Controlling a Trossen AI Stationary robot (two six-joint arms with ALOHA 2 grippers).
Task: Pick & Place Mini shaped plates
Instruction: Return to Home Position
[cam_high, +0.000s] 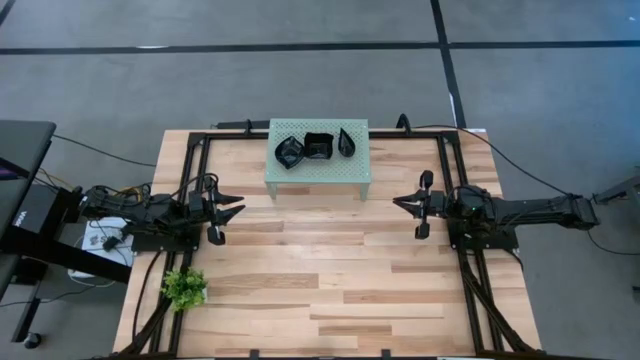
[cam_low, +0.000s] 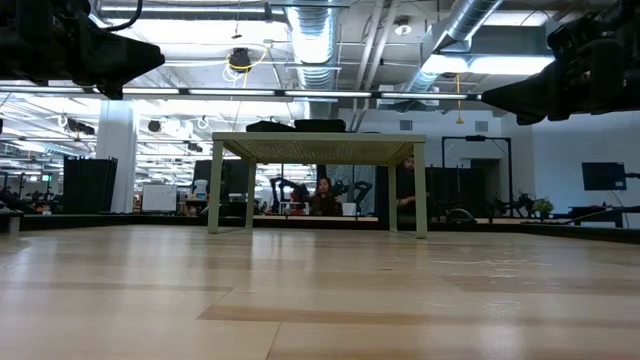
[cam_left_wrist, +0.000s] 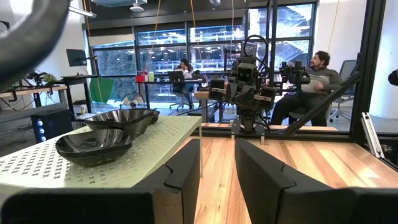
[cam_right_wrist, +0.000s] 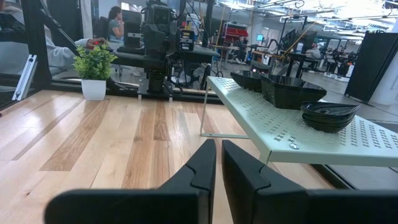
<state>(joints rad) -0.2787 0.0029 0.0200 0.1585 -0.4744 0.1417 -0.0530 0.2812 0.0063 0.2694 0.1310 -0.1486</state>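
Three mini shaped plates, glossy black, rest on top of the mint-green perforated rack at the table's far middle: a wavy one, a squarish one and a pointed one. The left wrist view shows them as plates on the rack; the right wrist view shows plates on the rack. My left gripper hovers open at the table's left, pointing right. My right gripper hovers shut at the right, pointing left. Neither touches anything.
A small green plant in a white pot stands near the table's front left. Black frame rails run along the table's sides and far edge. Bare wood lies between the two grippers. People sit in the room beyond.
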